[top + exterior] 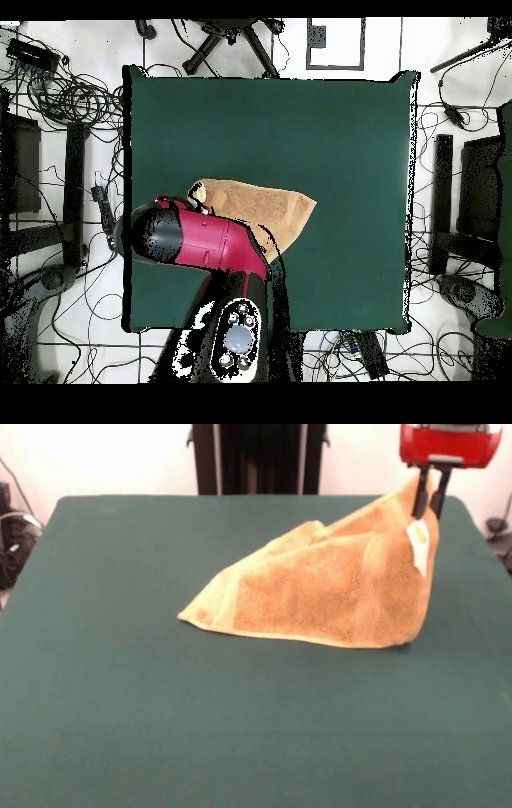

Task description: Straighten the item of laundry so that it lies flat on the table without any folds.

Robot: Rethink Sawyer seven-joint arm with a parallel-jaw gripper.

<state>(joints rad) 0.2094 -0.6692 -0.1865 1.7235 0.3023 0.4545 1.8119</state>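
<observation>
The arm [205, 240] has a glossy red shell over most of its length, with a black rounded cap at one end – seen from above. Near the base sits a black and white part with a round grey disc [239, 338] and small buttons around it. In the front view the red housing [450, 443] has a pale band on top, and a pincer [429, 500] of two thin black fingers [419, 498] below.

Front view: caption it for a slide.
Gripper lifts one corner of the orange towel off the green table.
</observation>
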